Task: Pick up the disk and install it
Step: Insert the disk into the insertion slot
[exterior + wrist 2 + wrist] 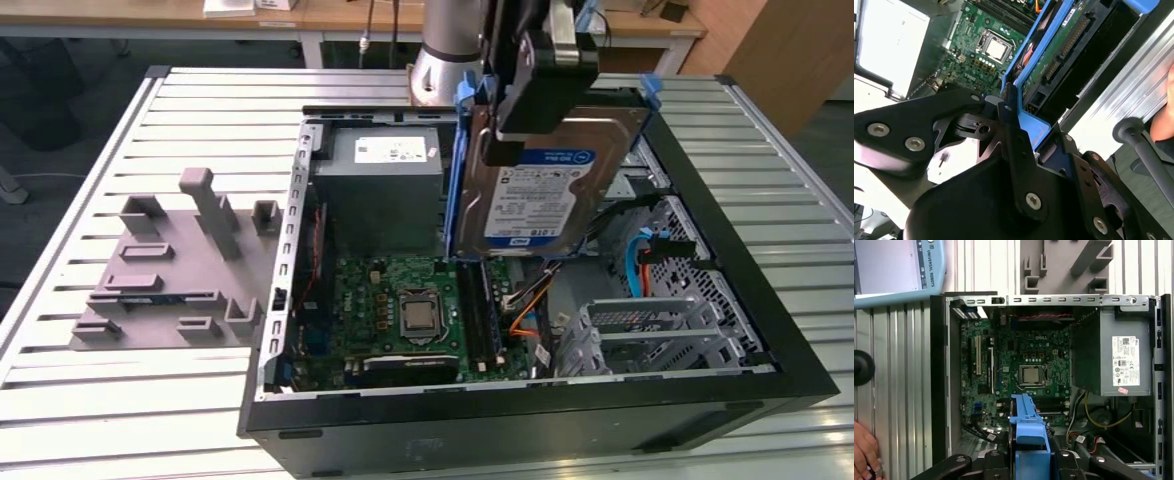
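1. The gripper's (pixel 514 135) fingers are clamped on the disk (pixel 547 205) (gripping its blue carrier's edge).
2. The disk hangs tilted over the open computer case (pixel 534 425), just to the exterior view's right of the grey power supply (pixel 380 185).
3. The motherboard (pixel 400 310) lies nearer, below.

We see bright, even light from overhead in the exterior view. The counter (pixel 80 400) slats shine pale, and the disk (pixel 547 190) carries a soft sheen with no hard glare. Beneath it, the inside of the computer case (pixel 534 425) falls into shadow. In the second wrist view the grey metal box (pixel 889 40) burns out to white, as do the counter slats. In the first wrist view the motherboard (pixel 1019 370) is evenly lit.
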Controlling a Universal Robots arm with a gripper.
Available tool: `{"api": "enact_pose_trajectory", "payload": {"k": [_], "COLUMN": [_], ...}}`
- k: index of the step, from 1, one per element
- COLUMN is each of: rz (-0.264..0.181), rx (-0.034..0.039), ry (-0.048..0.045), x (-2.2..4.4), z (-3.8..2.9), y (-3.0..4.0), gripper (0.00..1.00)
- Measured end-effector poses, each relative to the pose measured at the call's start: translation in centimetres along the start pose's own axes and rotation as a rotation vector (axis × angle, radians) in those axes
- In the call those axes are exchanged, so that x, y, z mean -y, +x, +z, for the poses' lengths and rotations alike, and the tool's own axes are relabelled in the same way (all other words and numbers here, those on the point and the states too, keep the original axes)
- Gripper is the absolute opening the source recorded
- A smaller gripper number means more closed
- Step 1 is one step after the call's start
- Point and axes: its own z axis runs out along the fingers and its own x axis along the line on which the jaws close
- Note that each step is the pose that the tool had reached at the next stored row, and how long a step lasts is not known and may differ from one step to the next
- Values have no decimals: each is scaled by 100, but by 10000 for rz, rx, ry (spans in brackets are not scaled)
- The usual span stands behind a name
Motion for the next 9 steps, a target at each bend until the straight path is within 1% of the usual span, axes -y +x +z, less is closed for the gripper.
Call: {"api": "enact_pose_trajectory", "payload": {"k": [6, 9], "rz": [0, 0], "rx": [4, 2], "ry": [1, 1], "x": [8, 13], "z": [26, 29], "y": [210, 251], "gripper": [36, 36]}}
